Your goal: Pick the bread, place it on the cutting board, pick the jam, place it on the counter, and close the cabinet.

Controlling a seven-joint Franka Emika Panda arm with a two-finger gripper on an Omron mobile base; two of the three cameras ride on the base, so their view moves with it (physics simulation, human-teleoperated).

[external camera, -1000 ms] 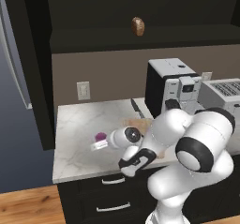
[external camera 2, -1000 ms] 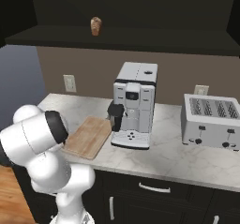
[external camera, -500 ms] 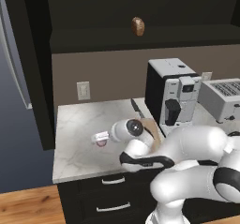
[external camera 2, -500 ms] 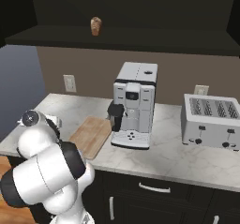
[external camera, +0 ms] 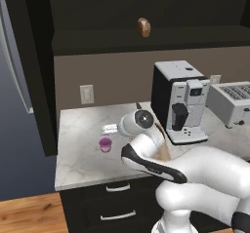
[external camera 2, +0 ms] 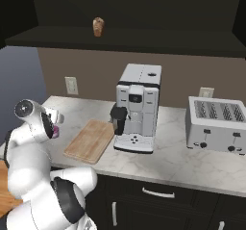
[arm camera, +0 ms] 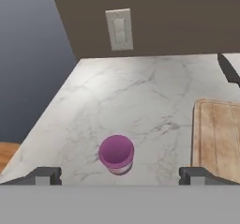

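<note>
On the counter, between the spread finger tips in the hand view, the jam stands upright on bare marble, apart from both tips and well left of the cutting board. It is a tiny squat jar with a round purple top and a paler body, so it is probably light, rigid and smooth-walled. A small jar like that could skid or tip if only one finger meets it first. The sensible hold would be across the body below the lid, fingers square to either side. The gripper is spread wide with nothing between its jaws.

From the left base view the jam sits near the counter's front left, just beside the arm's wrist. The bread rests up in the cabinet, apparently on its shelf, though the dark interior makes that hard to confirm. The board lies bare beside the coffee machine, and a toaster stands further right.
</note>
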